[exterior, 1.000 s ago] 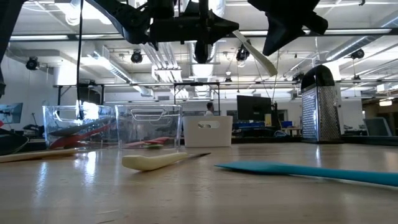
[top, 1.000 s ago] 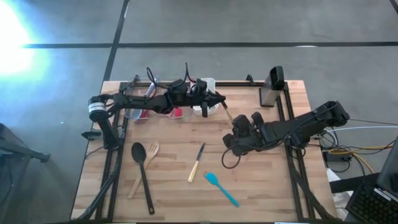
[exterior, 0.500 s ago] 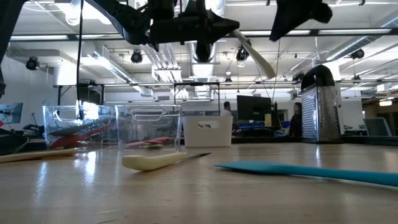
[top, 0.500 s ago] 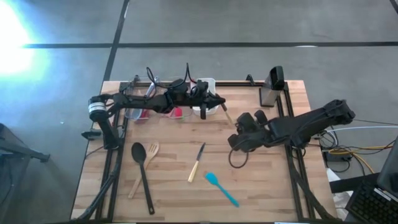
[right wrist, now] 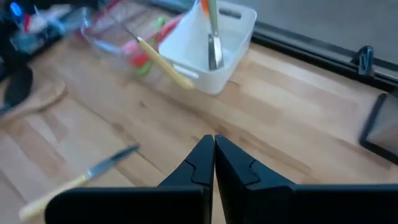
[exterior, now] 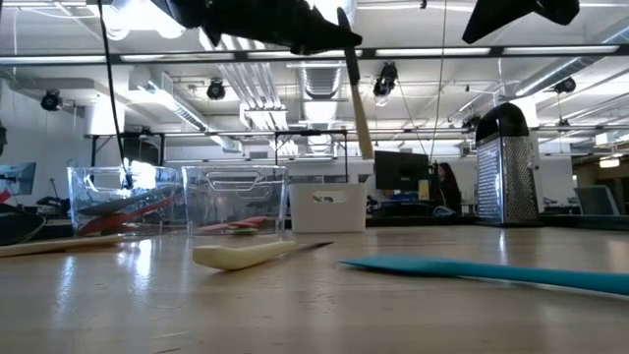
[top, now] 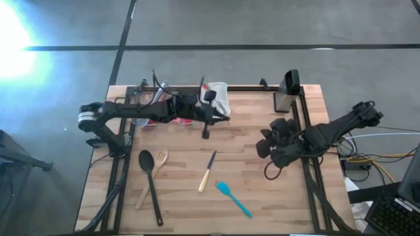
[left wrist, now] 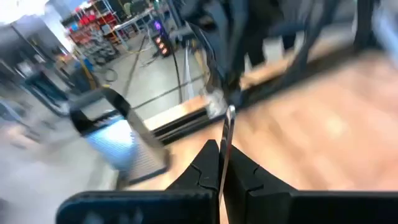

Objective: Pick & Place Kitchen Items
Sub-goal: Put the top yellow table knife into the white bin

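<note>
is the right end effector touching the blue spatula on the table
Apart. In the high view, the right end effector sits off to the side of the blue spatula, with bare table between them. Its own wrist view shows empty, shut fingers.

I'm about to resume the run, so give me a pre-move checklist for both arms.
1. Left gripper shut on the slim utensil: ok.
2. Utensil lifted off the table: ok, it hangs nearly upright in the low view.
3. Utensil lined up over the white bin: cannot tell.
4. Right gripper shut, empty and off to the table's right side: ok.
5. Knife, teal spatula, black spoon and wooden fork waiting on the table, none under an arm: ok.
</note>
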You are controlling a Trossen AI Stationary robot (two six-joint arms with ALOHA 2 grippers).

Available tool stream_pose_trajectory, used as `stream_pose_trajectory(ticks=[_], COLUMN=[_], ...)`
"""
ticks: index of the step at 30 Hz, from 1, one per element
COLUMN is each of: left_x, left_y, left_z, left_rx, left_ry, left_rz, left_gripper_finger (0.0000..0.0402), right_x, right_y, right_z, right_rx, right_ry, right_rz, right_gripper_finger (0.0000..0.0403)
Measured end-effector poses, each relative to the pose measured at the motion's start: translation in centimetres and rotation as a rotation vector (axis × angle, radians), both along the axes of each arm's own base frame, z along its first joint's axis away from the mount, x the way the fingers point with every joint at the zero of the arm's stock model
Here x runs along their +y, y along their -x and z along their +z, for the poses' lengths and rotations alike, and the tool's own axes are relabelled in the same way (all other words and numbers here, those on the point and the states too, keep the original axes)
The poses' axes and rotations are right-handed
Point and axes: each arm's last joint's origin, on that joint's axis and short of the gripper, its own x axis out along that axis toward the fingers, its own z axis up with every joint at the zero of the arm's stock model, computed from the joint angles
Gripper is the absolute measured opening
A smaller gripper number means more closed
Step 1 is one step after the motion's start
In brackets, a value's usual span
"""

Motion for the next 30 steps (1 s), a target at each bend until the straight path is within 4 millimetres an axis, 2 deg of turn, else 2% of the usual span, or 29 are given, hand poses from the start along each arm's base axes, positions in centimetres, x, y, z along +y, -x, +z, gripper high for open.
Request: stream_pose_trajectory(ticks=[7,12,21,30], left_x=[-4.1,-6.9,-11.8,-15.2], left_y=[0.1,0.3,1.1,2.0], left_z=[-0.5,-0.8,-1.1,-0.8], left_rx=[0.127,0.210,0.276,0.306], left_ry=[-0.511,-0.811,-1.127,-1.349], left_rz=[0.069,0.107,0.063,0.088], left_gripper_finger=[0.0003,0.0003,0.0003,0.0003], right_x=[0.3,0.2,0.1,-1.9], right_y=[-0.5,-0.2,-0.2,-0.4], right_z=[-1.8,-2.0,-1.5,-2.9], right_rx=[-0.125,-0.230,-0.532,-0.798], right_ry=[-0.012,-0.030,-0.008,-0.008], right_rz=[0.043,0.099,0.260,0.341], right_gripper_finger=[0.0008,0.0008,0.0008,0.0008])
